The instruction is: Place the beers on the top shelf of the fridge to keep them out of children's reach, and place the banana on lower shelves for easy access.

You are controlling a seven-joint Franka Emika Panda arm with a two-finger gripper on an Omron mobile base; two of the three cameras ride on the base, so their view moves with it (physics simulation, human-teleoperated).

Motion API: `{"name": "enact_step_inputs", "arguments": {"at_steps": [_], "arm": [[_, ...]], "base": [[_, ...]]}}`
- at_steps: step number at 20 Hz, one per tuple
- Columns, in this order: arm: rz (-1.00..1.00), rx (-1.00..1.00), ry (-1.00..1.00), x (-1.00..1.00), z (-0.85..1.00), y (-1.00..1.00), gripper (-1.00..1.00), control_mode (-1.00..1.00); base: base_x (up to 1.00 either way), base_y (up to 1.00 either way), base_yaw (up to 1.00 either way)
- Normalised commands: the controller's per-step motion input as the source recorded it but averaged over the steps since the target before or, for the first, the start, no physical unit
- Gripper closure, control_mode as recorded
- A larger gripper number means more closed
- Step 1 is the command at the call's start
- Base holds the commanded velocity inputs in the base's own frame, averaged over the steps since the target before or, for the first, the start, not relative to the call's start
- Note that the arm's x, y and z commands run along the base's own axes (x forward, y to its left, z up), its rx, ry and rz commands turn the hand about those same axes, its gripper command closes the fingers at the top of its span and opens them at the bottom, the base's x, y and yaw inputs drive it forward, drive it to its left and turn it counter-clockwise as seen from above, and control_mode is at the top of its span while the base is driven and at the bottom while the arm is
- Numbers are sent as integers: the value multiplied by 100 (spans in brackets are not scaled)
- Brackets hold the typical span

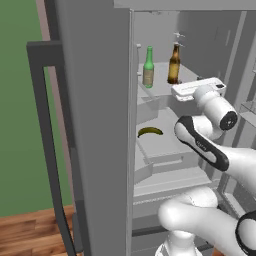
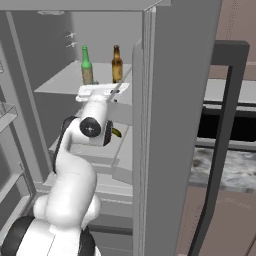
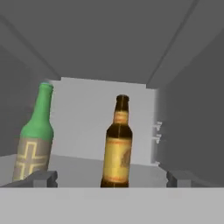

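Both beers on top shelf, gripper let go.
Green bottle (image 3: 36,135) & amber bottle (image 3: 118,146) upright, apart, on top shelf (image 1: 162,86) of fridge (image 1: 95,125); gripper (image 3: 111,178) jaws wide, empty (amber between tips). Banana (image 1: 150,131) on lower shelf (image 1: 165,145).

Top shelf (image 1: 162,80): green bottle (image 1: 148,68), amber bottle (image 1: 174,65) upright; lower shelf (image 1: 165,142): banana (image 1: 150,131).

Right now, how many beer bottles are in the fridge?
2. The green bottle and the amber bottle both stand upright on the top shelf, apart from each other, green to the left in the left base view. None seen elsewhere, though the arm hides some lower shelving.
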Motion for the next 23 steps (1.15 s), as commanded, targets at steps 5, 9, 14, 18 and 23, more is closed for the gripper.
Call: {"name": "enact_step_inputs", "arguments": {"at_steps": [5, 9, 14, 18, 23], "arm": [[1, -14, 8, -100, 24, 12, -100, -100], [0, -9, 20, -99, 31, 0, -100, -100], [0, -11, 28, -93, 31, 5, -100, -100], [0, -16, 19, -89, -6, 23, -100, -100], [0, -19, 15, -69, -50, 32, -100, -100]], "base": [[0, 0, 0], [0, 0, 0], [0, 0, 0], [0, 0, 0], [0, 0, 0]]}}
